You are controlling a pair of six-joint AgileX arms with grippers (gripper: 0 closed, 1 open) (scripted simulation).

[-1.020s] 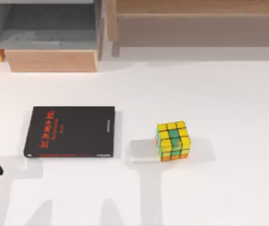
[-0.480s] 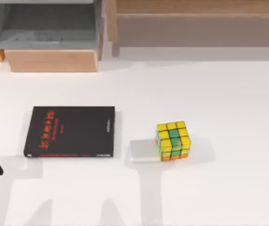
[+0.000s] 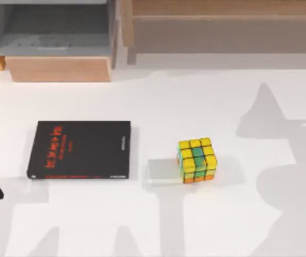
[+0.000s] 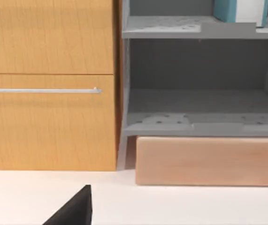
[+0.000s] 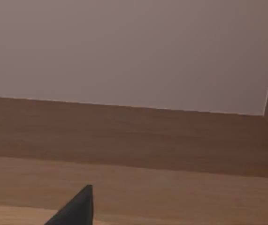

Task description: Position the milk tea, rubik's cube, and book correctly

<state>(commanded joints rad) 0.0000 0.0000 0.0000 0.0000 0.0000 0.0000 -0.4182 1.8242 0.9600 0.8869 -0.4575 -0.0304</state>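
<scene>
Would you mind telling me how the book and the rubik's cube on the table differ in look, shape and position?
The book is wide, thin and lies flat; the rubik's cube is small, blocky and stands taller. The book's cover is black with red characters, while the cube is mostly yellow with green and orange squares and black grid lines. The book sits toward the table's left, the cube nearer the middle. Both rest untouched on the white table.

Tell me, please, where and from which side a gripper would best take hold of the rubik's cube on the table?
Probably from straight above, fingers closing on two opposite side faces. The rubik's cube sits squarely on the white table, its flat faces parallel and its top exposed. The book lies well apart on its left, leaving finger room.
</scene>
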